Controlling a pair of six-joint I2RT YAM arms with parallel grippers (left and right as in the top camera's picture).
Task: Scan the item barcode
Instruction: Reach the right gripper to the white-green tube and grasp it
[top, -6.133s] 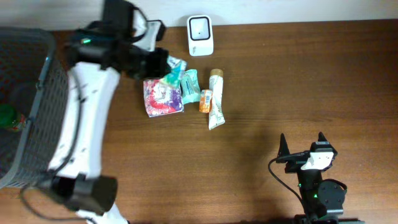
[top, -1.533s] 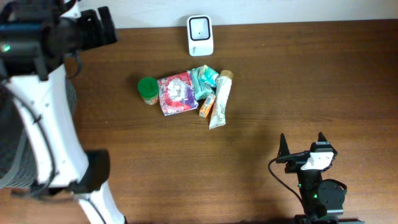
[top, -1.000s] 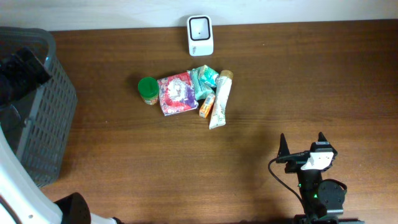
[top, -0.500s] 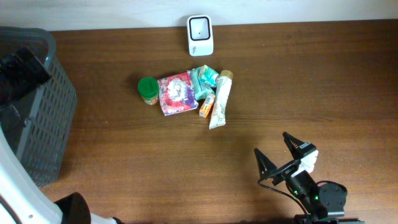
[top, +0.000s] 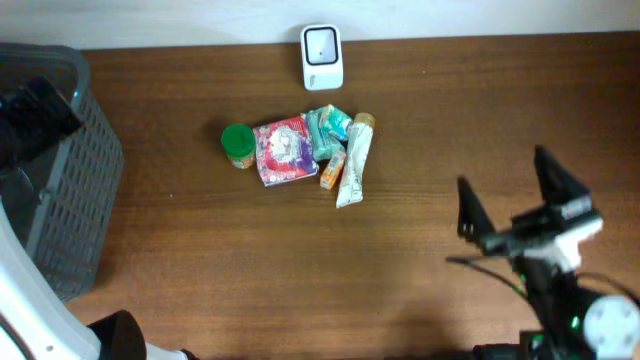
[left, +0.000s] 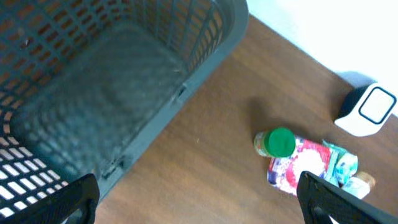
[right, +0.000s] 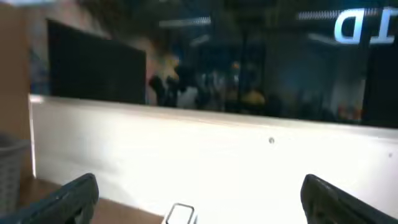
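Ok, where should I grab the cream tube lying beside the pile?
Probably across the lower half of the tube, near its flat crimped end, coming straight down from above. It lies flat on the table, and the small orange item crowds its left side higher up, while the bottom end looks free on both sides.

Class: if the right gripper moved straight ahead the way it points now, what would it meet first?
Probably the white wall at the back. The open right gripper points almost level, so it would likely pass above the scanner, though depth is hard to judge.
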